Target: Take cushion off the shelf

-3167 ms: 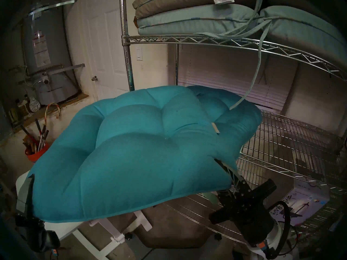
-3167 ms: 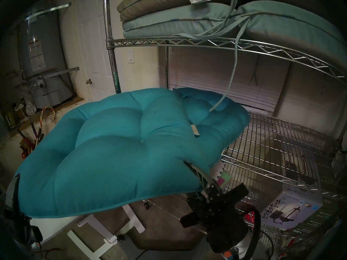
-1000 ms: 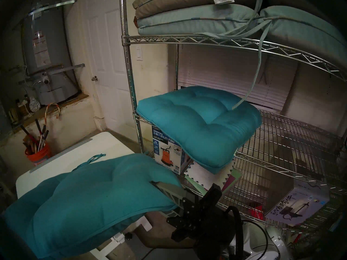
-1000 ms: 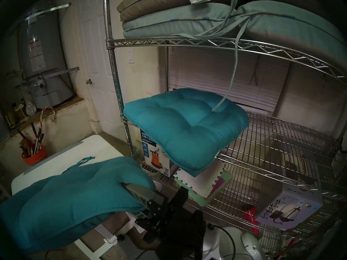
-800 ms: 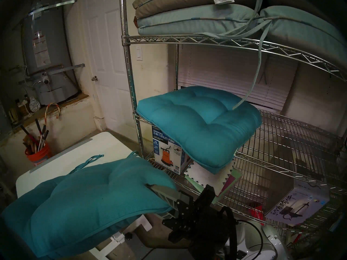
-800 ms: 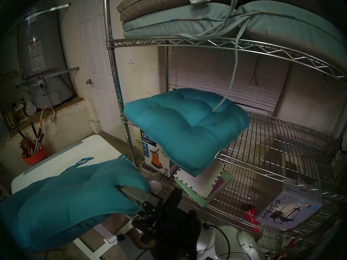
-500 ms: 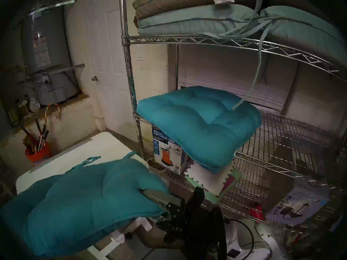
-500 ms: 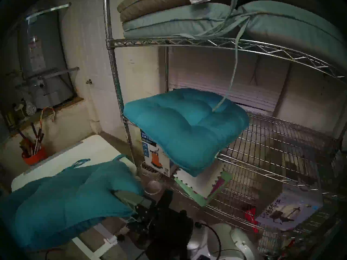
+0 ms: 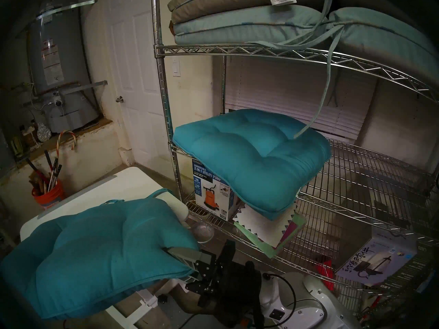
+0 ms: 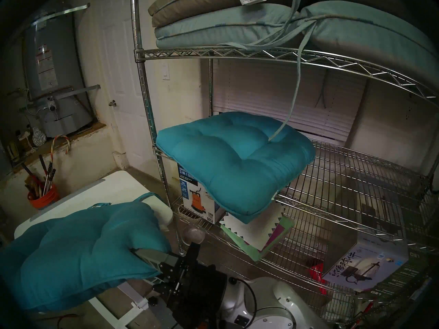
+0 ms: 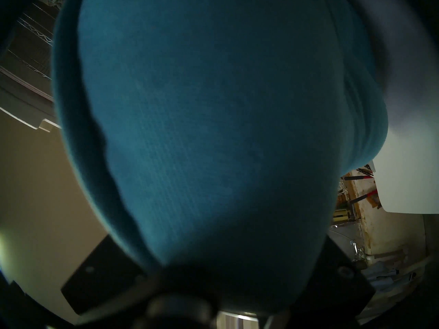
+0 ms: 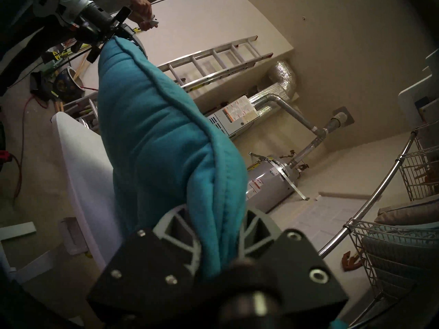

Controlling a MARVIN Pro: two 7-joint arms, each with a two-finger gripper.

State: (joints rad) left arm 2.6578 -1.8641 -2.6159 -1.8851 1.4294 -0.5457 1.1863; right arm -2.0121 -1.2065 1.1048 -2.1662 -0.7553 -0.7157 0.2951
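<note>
— Where is the held teal cushion [image 9: 99, 257] found?
— Clear of the shelf [image 9: 240, 50], above the white table [image 9: 104, 190]; its near corner is clamped by the right tool [image 9: 183, 257], its left end by the left tool [image 12: 111, 40].
— And what is added by the right wrist view?
— The left tool, hidden from the head views, is seen closed on the cushion's edge. A second teal cushion [image 9: 251, 155] is shown on the shelf only by the head views.
</note>
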